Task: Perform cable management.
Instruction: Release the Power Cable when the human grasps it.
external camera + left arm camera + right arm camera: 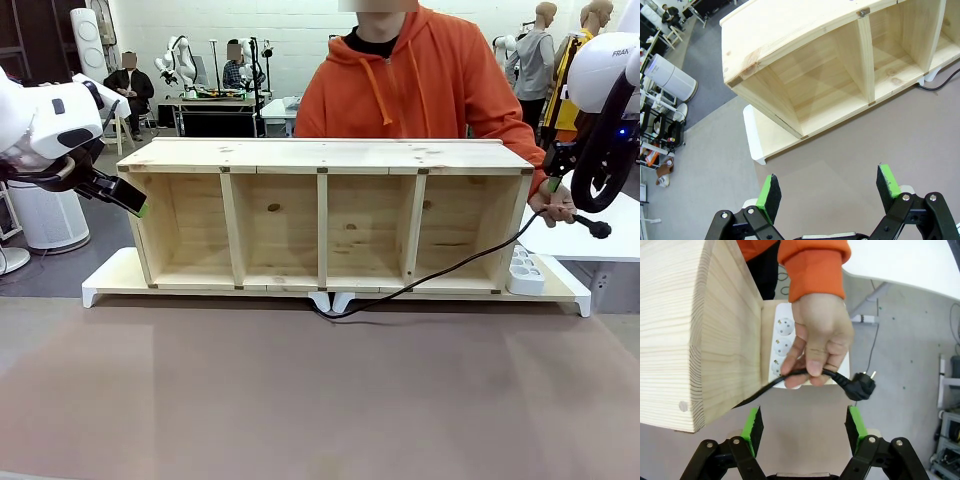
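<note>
The black cable [430,277] loops at the shelf's front middle and runs right, up to a person's hand [552,203] that holds it just behind its plug [599,230]. The white power strip [525,270] lies beside the wooden shelf's [320,160] right end. In the right wrist view the hand [820,335] pinches the cable [785,378] just above my open right gripper [804,427]; the plug [860,385] hangs free beside the power strip [782,340]. My left gripper [135,205] hovers open by the shelf's left end, and again open [828,192] over bare table. A cable bit [940,86] shows far off.
The shelf has several open compartments and stands on a white base board [110,272]. A person in an orange hoodie [420,80] stands behind it. A white side table [610,240] is at the right, a white air purifier [45,215] on the floor at the left.
</note>
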You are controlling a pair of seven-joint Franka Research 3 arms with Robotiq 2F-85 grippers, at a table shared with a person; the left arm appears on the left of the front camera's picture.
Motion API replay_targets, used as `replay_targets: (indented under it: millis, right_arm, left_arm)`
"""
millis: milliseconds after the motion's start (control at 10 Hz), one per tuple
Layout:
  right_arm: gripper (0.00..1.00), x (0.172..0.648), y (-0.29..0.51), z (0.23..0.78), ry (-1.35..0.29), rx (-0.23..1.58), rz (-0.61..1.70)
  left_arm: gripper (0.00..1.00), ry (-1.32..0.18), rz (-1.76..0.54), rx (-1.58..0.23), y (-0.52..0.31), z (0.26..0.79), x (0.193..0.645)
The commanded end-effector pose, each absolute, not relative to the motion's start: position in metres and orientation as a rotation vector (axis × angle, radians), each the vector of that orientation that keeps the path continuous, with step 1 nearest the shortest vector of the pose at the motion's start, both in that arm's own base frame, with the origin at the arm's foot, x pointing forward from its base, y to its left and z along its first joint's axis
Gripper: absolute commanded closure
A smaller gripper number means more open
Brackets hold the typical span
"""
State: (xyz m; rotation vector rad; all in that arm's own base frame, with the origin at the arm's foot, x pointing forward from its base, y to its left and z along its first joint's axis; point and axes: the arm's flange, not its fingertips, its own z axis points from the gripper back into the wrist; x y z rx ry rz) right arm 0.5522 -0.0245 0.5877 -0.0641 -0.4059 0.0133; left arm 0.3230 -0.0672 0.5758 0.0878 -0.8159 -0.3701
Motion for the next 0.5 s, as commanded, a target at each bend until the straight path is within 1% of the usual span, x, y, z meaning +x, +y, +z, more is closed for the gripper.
replay_targets:
  millis: [0, 400]
  right_arm:
    - [0.15, 0.5522, -0.0248, 0.5877, -0.406, -0.061, 0.011]
    - [0.15, 0.5522, -0.0248, 0.5877, -0.406, -0.061, 0.011]
  left_arm:
    - [0.00, -0.815, -0.370, 0.082, -0.0657, 0.5755, 0.3235]
    - [0.00, -0.815, -0.370, 0.082, -0.0657, 0.5755, 0.3235]
